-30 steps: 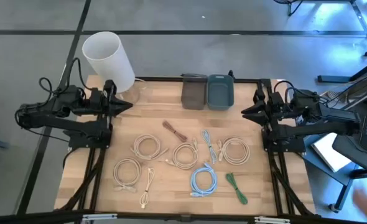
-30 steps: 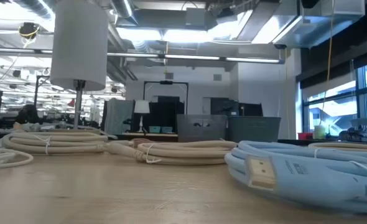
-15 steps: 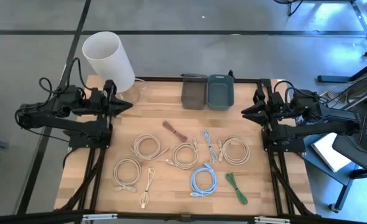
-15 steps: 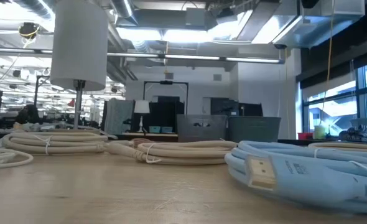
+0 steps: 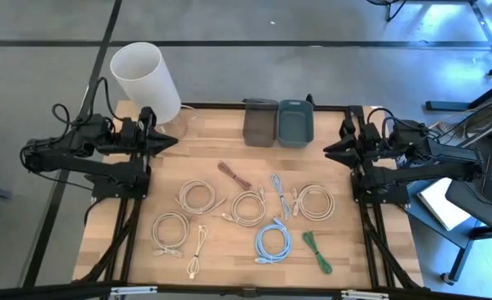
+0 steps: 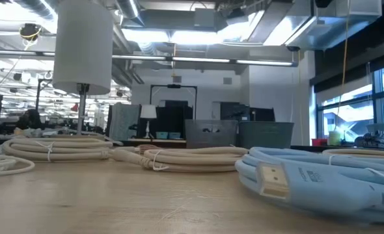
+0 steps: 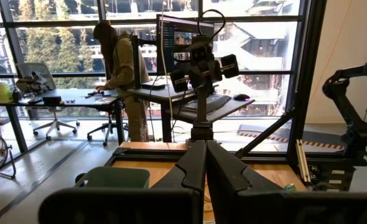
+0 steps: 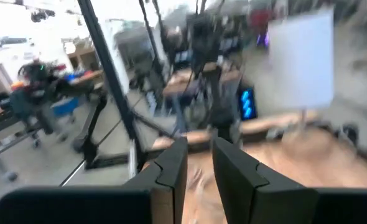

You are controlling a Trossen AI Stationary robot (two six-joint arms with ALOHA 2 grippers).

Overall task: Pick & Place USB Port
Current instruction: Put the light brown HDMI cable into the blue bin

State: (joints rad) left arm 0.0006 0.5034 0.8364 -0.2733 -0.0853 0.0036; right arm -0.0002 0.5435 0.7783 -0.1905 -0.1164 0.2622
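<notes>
Several coiled USB cables lie flat on the wooden table (image 5: 213,154): cream coils (image 5: 197,197) (image 5: 248,208) (image 5: 314,202), a light blue coil (image 5: 273,242) whose plug (image 6: 273,179) shows in the low view, a green one (image 5: 317,250) and a brown one (image 5: 236,177). My left gripper (image 5: 173,142) hangs level over the table's far left, shut and holding nothing (image 7: 205,158). My right gripper (image 5: 328,148) hangs level over the far right. A narrow gap shows between its fingers (image 8: 199,158), with nothing in it.
Two bins stand side by side at the far edge's middle, a grey-brown one (image 5: 260,122) and a teal one (image 5: 296,122). A white lamp (image 5: 146,79) stands on the table at the far left corner. A person (image 7: 121,74) stands at a desk beyond the table.
A person's hand that showed beyond the table's near right corner has left the view. Both arms and the cables have kept still.
</notes>
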